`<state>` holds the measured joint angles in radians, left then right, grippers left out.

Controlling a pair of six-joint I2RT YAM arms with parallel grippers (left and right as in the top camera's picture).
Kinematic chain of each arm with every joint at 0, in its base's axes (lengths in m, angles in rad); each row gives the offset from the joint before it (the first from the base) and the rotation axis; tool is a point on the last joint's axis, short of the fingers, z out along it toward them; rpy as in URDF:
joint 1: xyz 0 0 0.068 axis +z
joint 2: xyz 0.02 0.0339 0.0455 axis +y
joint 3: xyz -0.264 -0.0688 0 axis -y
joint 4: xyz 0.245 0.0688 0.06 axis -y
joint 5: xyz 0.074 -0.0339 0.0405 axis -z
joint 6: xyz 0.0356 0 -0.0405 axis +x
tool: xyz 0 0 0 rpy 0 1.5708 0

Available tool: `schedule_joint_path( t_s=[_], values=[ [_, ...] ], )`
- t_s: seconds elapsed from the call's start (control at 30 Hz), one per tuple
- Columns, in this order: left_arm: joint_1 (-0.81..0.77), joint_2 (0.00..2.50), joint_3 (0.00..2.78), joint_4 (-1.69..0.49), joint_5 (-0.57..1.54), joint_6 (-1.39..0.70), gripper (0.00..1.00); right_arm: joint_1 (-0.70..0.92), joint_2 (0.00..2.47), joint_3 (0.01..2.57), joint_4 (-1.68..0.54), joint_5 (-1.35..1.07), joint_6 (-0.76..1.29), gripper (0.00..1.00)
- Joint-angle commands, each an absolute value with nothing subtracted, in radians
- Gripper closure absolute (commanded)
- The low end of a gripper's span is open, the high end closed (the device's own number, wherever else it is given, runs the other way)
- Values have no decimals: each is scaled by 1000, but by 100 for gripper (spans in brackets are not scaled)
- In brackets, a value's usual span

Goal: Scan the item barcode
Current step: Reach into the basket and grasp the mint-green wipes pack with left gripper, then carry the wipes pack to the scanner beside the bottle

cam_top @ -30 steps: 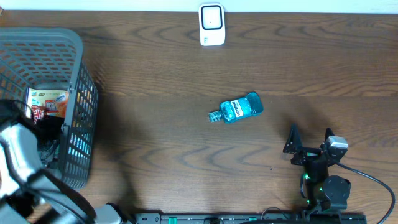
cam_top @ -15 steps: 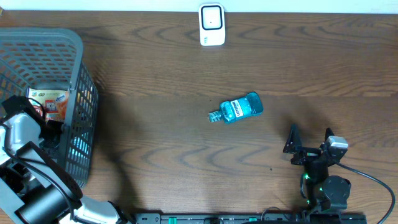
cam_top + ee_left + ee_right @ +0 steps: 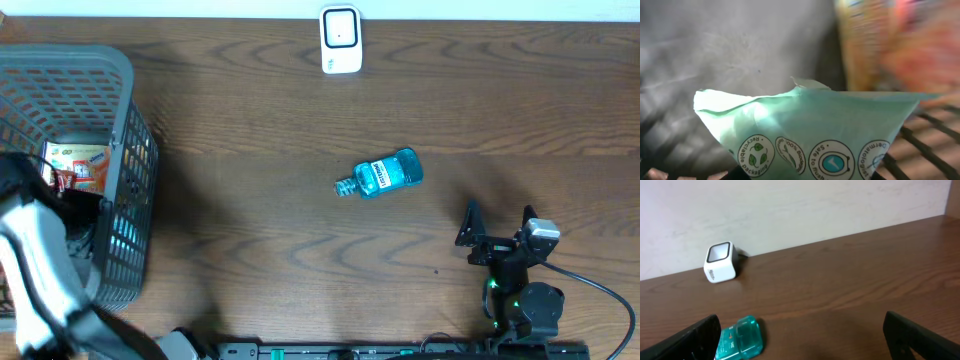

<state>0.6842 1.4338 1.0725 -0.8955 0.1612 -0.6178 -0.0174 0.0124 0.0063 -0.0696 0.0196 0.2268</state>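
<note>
Teal bottle well apart from basket rim

You see a dark wood-grain desk, smooth with low sheen; grey matt plastic mesh basket; clear blue glossy plastic bottle; white glossy plastic scanner; mint pouch of thin creased film, slightly shiny.

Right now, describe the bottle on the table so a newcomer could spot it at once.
On the brown wooden table, right of the grey mesh basket and near the middle, lies the bottle. It is the only see-through teal thing, lying on its side, unlike the upright white box at the far edge.
</note>
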Motion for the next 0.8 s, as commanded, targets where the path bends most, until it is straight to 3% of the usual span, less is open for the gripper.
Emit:
schedule_joint_path(
  t_s=[0.0, 0.47, 0.77],
  values=[
    [679, 1291, 1086, -904, 199, -653, 64, -19, 7, 6, -72, 24, 228, 1],
    [679, 835, 1086, -858, 209, -716, 64, -19, 7, 6, -72, 24, 228, 1],
    [679, 794, 1085, -841, 159, -712, 63, -19, 7, 6, -72, 24, 228, 1]
  ],
)
